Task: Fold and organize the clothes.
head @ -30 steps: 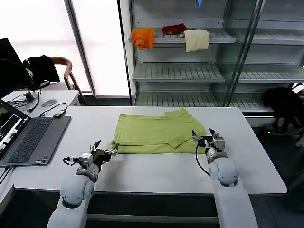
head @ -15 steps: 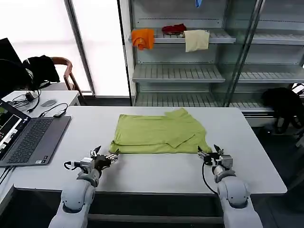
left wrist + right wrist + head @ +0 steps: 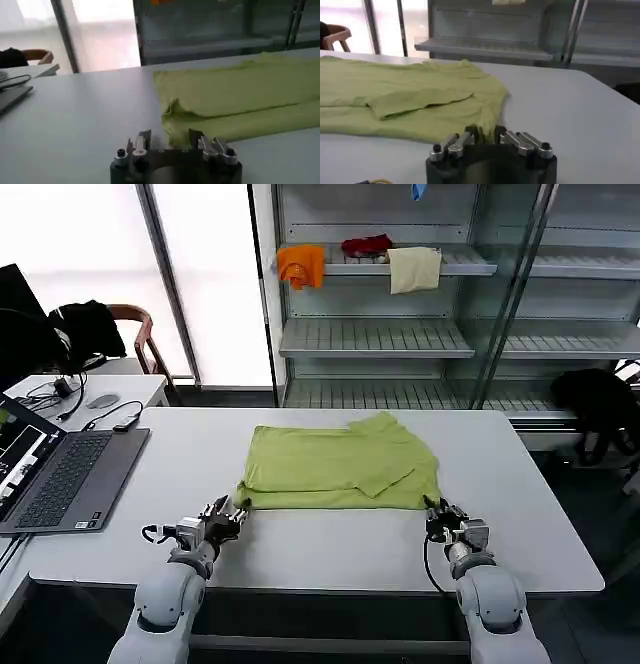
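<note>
Both arms have pulled back toward the worktop's (image 3: 330, 549) near edge: left gripper (image 3: 222, 516) and right gripper (image 3: 441, 515) sit closed on the half-folded lime-green T-shirt's (image 3: 340, 467) near corners, poised for the next fold.

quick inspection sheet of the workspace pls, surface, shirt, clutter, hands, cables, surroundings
surface: white table, bare along the near edge.
job's things: lime-green T-shirt lying folded flat at the table's centre, a sleeve flap on top.
clutter: open laptop at the left end.
grippers: left hand closed at the shirt's near left corner; right hand closed at its near right corner.
cables: black cable behind the laptop.
surroundings: shelf rack holding orange, red and cream cloths; chair by the window.
</note>
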You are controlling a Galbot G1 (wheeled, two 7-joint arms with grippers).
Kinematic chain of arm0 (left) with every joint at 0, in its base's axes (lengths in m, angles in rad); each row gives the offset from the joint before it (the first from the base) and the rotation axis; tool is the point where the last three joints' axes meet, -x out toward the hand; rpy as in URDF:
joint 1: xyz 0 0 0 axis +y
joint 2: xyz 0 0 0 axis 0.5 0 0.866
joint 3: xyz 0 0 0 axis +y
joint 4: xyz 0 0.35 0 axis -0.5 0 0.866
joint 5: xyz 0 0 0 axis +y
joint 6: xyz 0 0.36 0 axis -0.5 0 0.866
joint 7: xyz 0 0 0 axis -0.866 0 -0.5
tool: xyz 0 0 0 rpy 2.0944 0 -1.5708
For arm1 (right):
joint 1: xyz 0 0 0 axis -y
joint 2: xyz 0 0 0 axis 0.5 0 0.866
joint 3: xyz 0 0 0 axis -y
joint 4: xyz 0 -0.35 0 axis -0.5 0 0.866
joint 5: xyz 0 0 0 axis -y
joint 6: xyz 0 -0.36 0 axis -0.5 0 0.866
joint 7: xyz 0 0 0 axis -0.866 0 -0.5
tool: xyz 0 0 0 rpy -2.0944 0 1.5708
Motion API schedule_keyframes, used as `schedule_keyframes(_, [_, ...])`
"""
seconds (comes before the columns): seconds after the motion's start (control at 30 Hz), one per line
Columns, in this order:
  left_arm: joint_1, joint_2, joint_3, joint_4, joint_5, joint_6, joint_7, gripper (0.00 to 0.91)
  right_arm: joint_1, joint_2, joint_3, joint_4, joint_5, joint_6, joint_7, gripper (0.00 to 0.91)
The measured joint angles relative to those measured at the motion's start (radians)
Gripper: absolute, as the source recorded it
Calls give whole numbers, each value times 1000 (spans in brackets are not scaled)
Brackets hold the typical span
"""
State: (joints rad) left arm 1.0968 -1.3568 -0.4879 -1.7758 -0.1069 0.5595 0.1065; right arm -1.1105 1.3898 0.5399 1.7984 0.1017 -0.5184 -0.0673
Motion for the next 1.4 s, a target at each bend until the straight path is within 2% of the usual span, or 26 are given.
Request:
schedule_keyframes(0.4, [5, 4, 9, -16, -8, 6, 9, 0, -20, -3, -13, 54, 43, -29, 5, 0])
schedule_keyframes(0.67, [41, 24, -14, -73, -24, 15, 17, 0, -67, -7, -42, 153, 81, -48, 28, 0])
schedule_keyframes(0.9, [136, 48, -68, -177, -51, 15, 27, 0, -151, 2, -87, 253, 72, -53, 60, 0])
schedule_keyframes(1.37, [337, 31, -173, -300, -70, 3, 1, 10, -304, -7, -144, 345, 57, -57, 100, 0])
schedule_keyframes(1.4, [348, 30, -178, -304, -70, 2, -3, 212, -311, -7, -144, 348, 56, -57, 102, 907])
